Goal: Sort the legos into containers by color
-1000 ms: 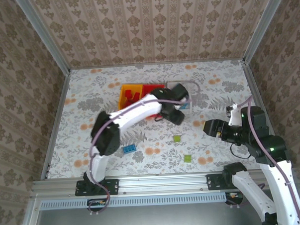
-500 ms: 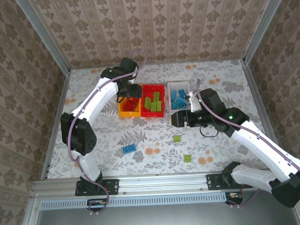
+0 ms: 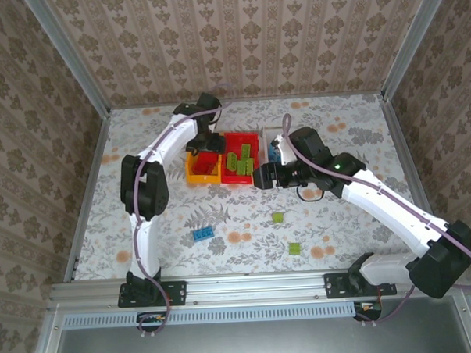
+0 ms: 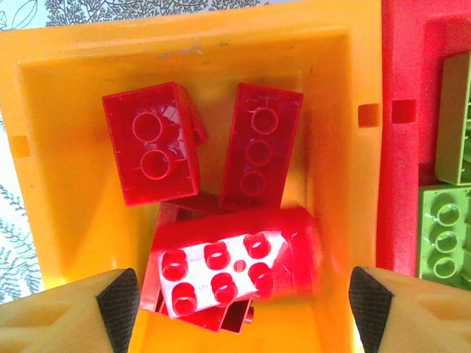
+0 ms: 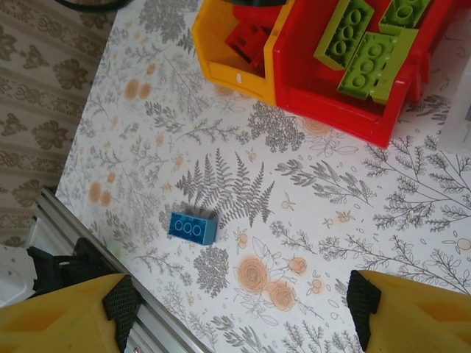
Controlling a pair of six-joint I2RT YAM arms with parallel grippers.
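Note:
My left gripper (image 4: 241,305) hangs open over the orange-yellow container (image 4: 59,184), also seen from above (image 3: 206,141). A blurred red lego (image 4: 235,268) lies loose under the jaws on other red legos (image 4: 151,143), touching neither finger. The red container (image 3: 240,159) holds lime green legos (image 5: 368,51). The white container (image 3: 274,136) is partly hidden behind my right arm. My right gripper (image 5: 241,305) is open and empty above the table, in front of the red container (image 3: 260,178). A blue lego (image 5: 193,228) lies on the table, well ahead of the jaws and nearer the left finger.
Loose on the flowered table are the blue lego (image 3: 204,233) and two green legos (image 3: 278,218) (image 3: 295,249). The three containers stand side by side at mid-table. Walls close the table on three sides, and a metal rail (image 3: 248,284) runs along the near edge.
My left arm swung from the middle to over the orange-yellow container and its jaws widened, letting a red lego go. My right arm moved from the right side towards the centre.

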